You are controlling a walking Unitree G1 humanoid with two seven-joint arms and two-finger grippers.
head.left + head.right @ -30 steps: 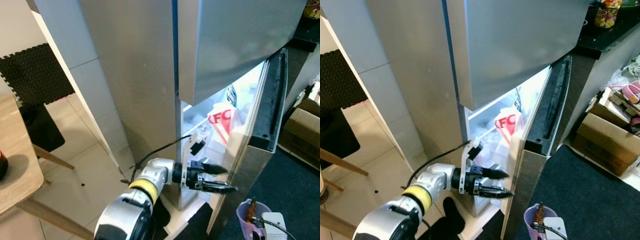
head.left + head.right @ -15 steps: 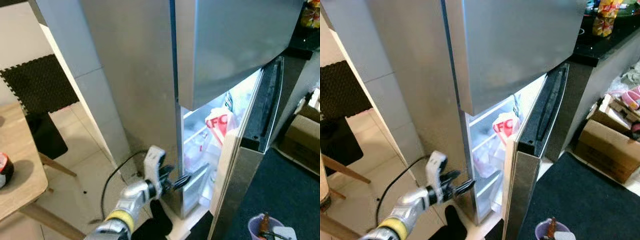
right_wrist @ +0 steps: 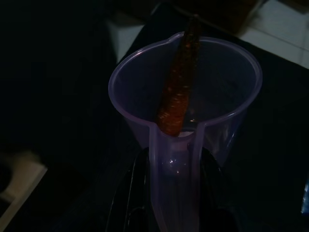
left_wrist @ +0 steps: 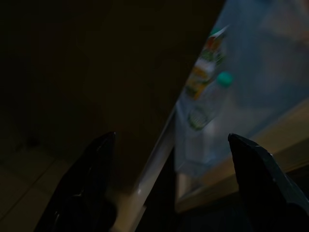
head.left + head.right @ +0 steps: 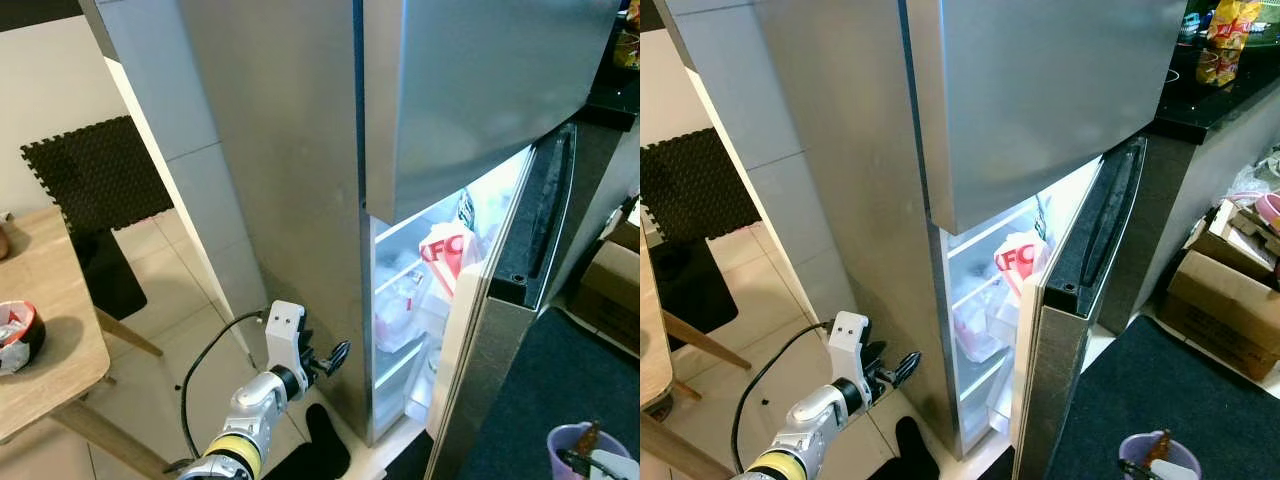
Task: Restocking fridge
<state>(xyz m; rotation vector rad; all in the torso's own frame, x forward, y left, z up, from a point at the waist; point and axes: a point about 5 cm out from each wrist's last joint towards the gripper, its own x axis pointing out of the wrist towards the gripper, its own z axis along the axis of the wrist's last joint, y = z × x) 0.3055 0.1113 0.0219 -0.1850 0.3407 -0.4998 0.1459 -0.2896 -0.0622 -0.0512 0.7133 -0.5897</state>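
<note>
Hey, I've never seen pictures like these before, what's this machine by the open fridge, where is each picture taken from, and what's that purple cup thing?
This is a humanoid robot restocking a fridge. The two wide pictures come from the two eyes of a camera on its head, looking down; they show the same scene. The lower fridge door stands open, and inside are a red-and-white bag and other packed items. The silver arm low in those views ends in the left gripper, beside the fridge's outer wall, its two black fingers apart and holding nothing.

The two dark pictures come from cameras on the wrists, looking along each gripper's fingers. The right gripper holds a purple jug by its handle, with a carrot standing inside. At the left stands a wooden table with a small bowl.
</note>
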